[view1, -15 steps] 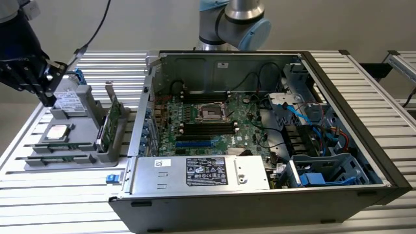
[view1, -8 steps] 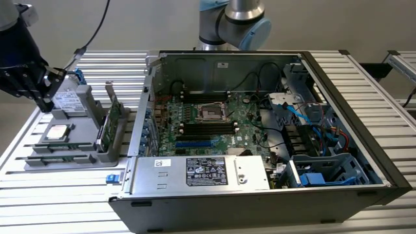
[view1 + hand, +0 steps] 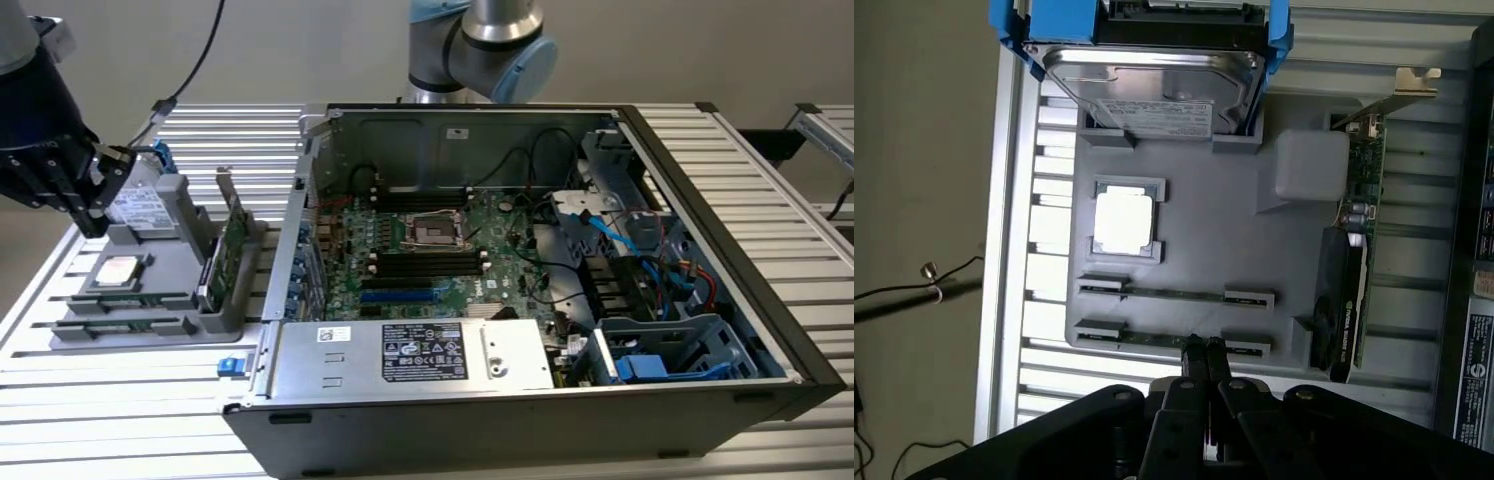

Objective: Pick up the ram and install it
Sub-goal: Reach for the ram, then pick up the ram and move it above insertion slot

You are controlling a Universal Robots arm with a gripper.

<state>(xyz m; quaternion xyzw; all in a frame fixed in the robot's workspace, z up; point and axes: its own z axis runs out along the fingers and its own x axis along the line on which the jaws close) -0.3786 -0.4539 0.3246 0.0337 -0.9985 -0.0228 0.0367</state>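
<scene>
Hovering over the gray tray [image 3: 1234, 240], the end effector [image 3: 1204, 346] is pinched together, empty, beside the ram [image 3: 1154, 338], a light, stiff, fragile stick standing edge-up in the tray's slot, best pinched mid-length across its thin faces.

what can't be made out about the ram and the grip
- Wrist view: whether the gripper pinches the ram; its shut fingertips cover the contact spot.
- Exterior view: the ram on the tray is too thin to pick out.
- Wrist view: the hard drive is cut off by the picture edge.
</scene>
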